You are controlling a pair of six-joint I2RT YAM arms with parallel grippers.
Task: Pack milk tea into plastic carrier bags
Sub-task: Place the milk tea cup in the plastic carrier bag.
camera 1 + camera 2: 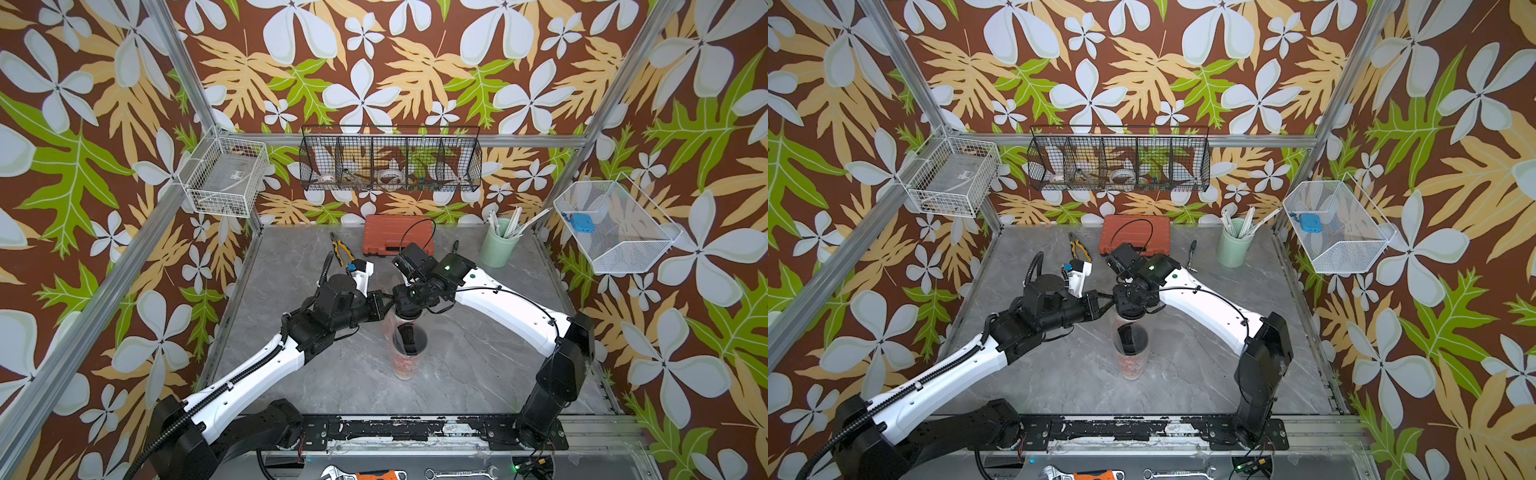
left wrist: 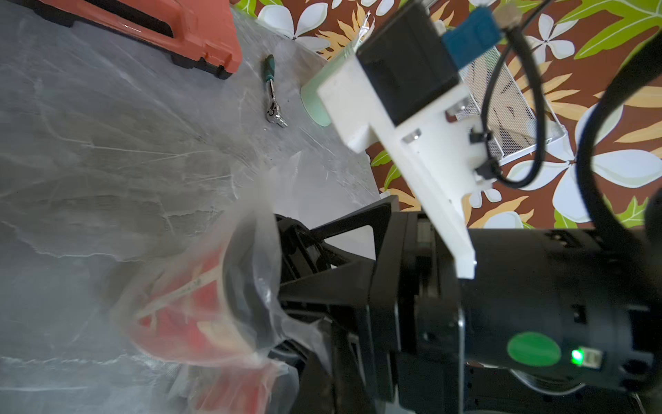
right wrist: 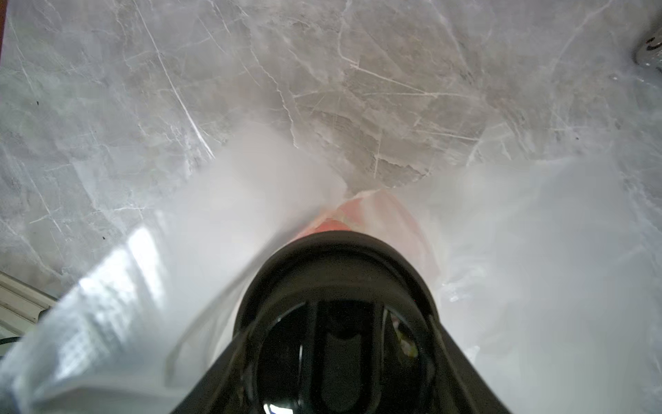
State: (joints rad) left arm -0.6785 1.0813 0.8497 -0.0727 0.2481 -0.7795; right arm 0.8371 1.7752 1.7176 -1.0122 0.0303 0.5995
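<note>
One milk tea cup (image 2: pixel 186 315), red-and-cream with a black domed lid (image 3: pixel 340 265), stands mid-table inside a clear plastic carrier bag (image 3: pixel 537 251). My right gripper (image 3: pixel 340 322) comes down from above and is shut on that lid; in both top views the right gripper (image 1: pixel 405 311) (image 1: pixel 1128 309) hides most of the cup. My left gripper (image 1: pixel 387 305) (image 2: pixel 322 355) is shut on the bag's upper edge (image 2: pixel 258 222) beside the lid. A second milk tea cup (image 1: pixel 404 363) (image 1: pixel 1131 361) stands upright just in front, with clear plastic around it.
An orange tool case (image 1: pixel 395 239), pliers (image 1: pixel 338 249) and a pale green cup of straws (image 1: pixel 498 245) stand along the back. A ratchet (image 2: pixel 272 93) lies near the green cup. Wire baskets (image 1: pixel 226 176) hang on the walls. Wrenches (image 1: pixel 361 473) lie past the front rail.
</note>
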